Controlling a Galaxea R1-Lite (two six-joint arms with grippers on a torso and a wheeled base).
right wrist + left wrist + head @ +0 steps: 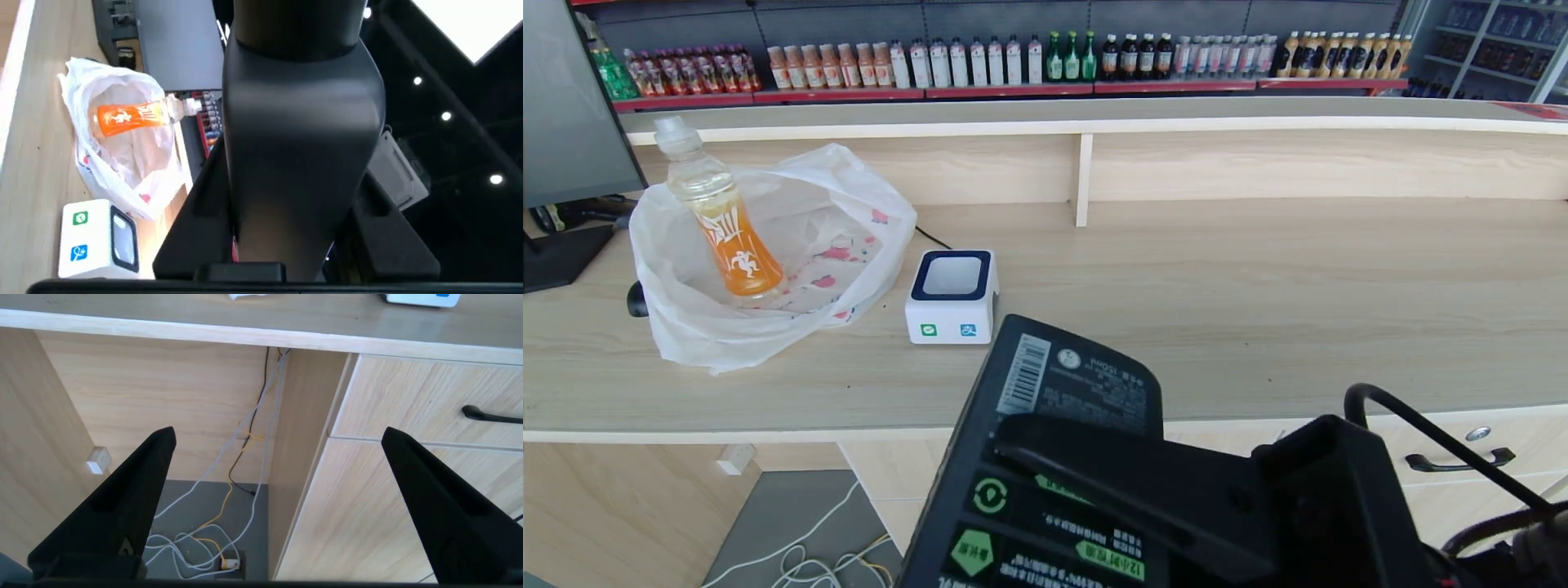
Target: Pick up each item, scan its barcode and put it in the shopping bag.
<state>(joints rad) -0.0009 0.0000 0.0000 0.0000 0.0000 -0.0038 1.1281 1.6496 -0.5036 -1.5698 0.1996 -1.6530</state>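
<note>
My right end effector (1045, 445) is closed on the black bottle (1086, 384), held near the front edge of the worktop (1258, 327) with its barcode (1023, 374) facing up, so I must turn that barcode down squarely over the scanner (952, 296) window beside the bag (686, 327).

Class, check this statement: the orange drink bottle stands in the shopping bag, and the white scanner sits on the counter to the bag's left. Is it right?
Not quite. The orange drink bottle does stand in the shopping bag, but the white scanner sits on the counter to the bag's right, not its left, as the head view shows.
</note>
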